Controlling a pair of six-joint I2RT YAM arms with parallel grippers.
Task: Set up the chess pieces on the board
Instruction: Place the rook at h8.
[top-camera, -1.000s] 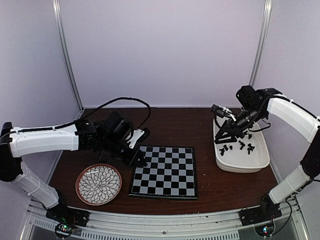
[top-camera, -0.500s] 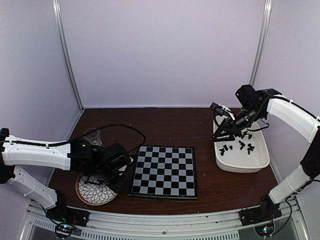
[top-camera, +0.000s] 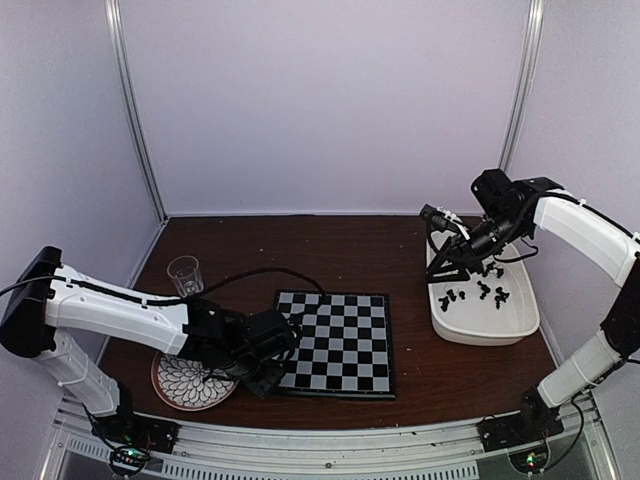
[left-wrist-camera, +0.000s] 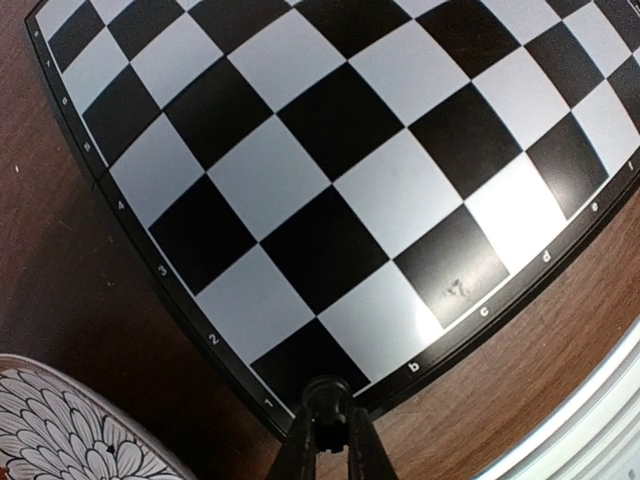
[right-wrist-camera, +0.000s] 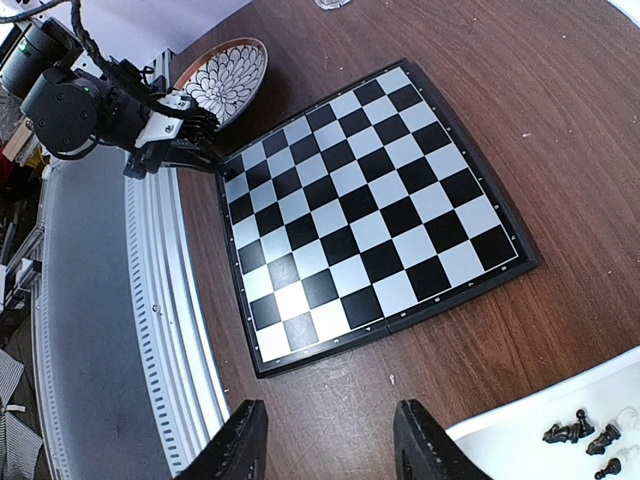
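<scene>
Here, flat checkered board (top-camera: 340, 345), thin dark rim, black pieces (top-camera: 478, 292) in tub (top-camera: 482, 338)

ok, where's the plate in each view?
Top external: plate lower left, just left of the board.
Left wrist: plate in the bottom-left corner, the board filling the rest.
Right wrist: plate upper left, beyond the board.
Shared landmark: the board corner nearest the plate.

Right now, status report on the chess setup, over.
Left end effector shut on dark piece at board corner. Right end effector open, empty, at tub edge; black pieces inside. Board bare, left end effector blocking near-left corner.
</scene>
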